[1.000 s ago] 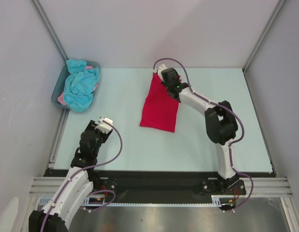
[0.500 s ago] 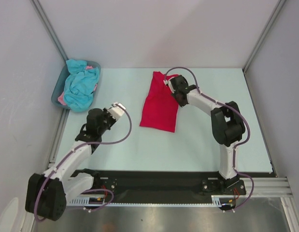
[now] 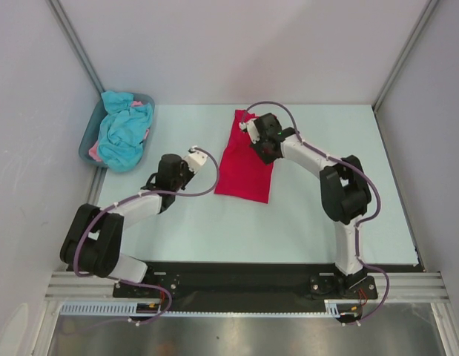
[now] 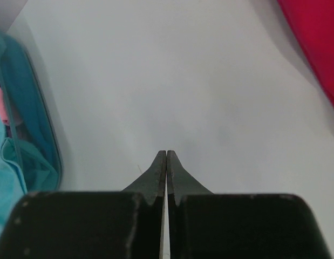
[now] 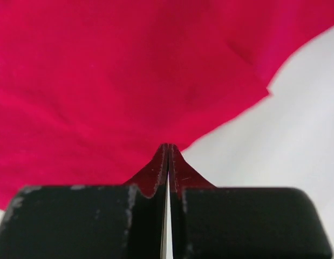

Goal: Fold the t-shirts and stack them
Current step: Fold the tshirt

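A crimson red t-shirt (image 3: 242, 165) lies folded into a long strip in the middle of the table. My right gripper (image 3: 253, 135) hovers over its upper part, shut. In the right wrist view its fingertips (image 5: 167, 147) meet above the red cloth's (image 5: 102, 81) edge with nothing between them. My left gripper (image 3: 190, 159) is just left of the shirt, also shut. Its closed tips (image 4: 166, 153) are above bare table, with the red t-shirt (image 4: 318, 48) at the upper right. Turquoise t-shirts (image 3: 124, 133) and some pink cloth (image 4: 0, 108) are heaped in the tub.
The grey-blue tub (image 3: 90, 144) stands at the table's far left corner, and its rim (image 4: 48, 129) shows at the left of the left wrist view. Grey walls and metal posts close in the pale table (image 3: 325, 133) on three sides.
The left gripper has shut and its arm has swung out to the right, toward the red shirt. The right gripper has drawn back from the shirt's far corner to above its upper part.
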{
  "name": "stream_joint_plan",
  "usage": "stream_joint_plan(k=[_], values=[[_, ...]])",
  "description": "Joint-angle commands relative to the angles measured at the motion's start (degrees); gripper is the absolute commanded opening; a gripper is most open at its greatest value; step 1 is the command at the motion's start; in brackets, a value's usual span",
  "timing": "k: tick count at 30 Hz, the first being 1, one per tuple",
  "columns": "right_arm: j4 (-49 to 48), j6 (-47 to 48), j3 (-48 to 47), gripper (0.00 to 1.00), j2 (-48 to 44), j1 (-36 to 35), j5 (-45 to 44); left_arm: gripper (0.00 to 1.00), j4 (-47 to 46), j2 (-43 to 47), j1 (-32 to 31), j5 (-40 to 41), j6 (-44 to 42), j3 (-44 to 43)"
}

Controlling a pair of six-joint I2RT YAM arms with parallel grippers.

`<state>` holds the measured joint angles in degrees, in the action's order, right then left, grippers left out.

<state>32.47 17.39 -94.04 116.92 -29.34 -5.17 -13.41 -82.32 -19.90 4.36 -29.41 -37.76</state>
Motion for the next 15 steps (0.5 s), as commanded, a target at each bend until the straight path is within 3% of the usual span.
stream_joint_plan(k=[1,9,15], values=[[-1.0,-0.3,-2.2,0.00,3.9,-1.0,1.8,0.00,-6.2,-0.3,0.0,5.3,3.7,-2.3],[0.2,0.5,-10.5,0.00,13.8,1.8,1.5,0.00,-4.7,5.4,0.0,3.7,5.1,-1.9],[-1.5,0.0,-6.3,0.00,13.0,4.7,1.9,0.00,-4.5,8.1,0.0,4.9,4.2,-2.1]])
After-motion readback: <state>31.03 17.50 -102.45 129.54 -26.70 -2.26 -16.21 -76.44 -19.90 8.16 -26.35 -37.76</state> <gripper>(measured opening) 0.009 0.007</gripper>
